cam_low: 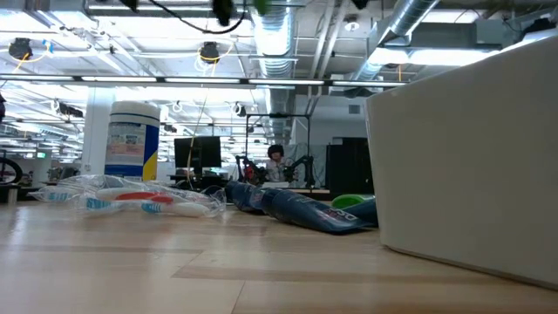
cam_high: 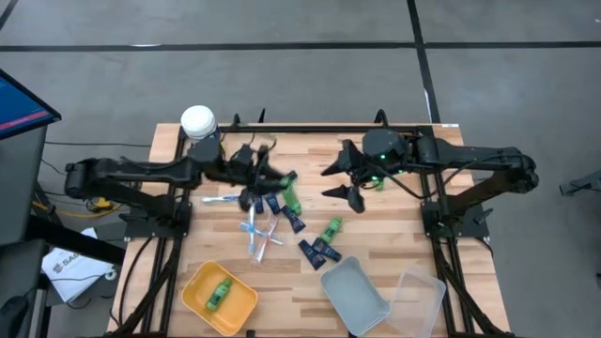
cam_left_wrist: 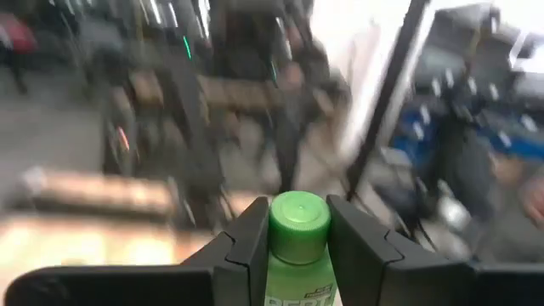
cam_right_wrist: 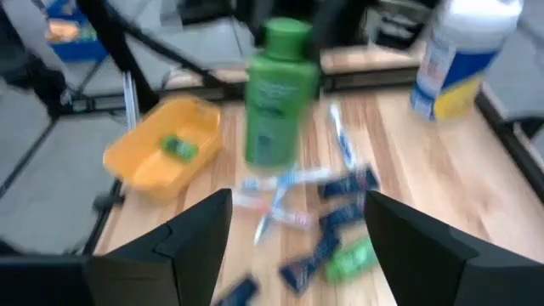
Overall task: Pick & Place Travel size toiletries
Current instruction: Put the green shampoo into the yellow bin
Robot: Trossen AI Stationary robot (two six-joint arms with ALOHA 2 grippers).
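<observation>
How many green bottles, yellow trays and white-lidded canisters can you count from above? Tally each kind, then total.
Green bottles: 3
Yellow tray: 1
White-lidded canister: 1
Total: 5

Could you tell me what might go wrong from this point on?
1. The left gripper pinches the small green plastic bottle just below its cap, so the bottle might swing or slip during the carry.
2. A dropped bottle would likely land among the thin clear-wrapped toothbrushes and dark navy flat tubes, scattering them.
3. The open right gripper faces the bottle nearby; the arms could clash.
</observation>
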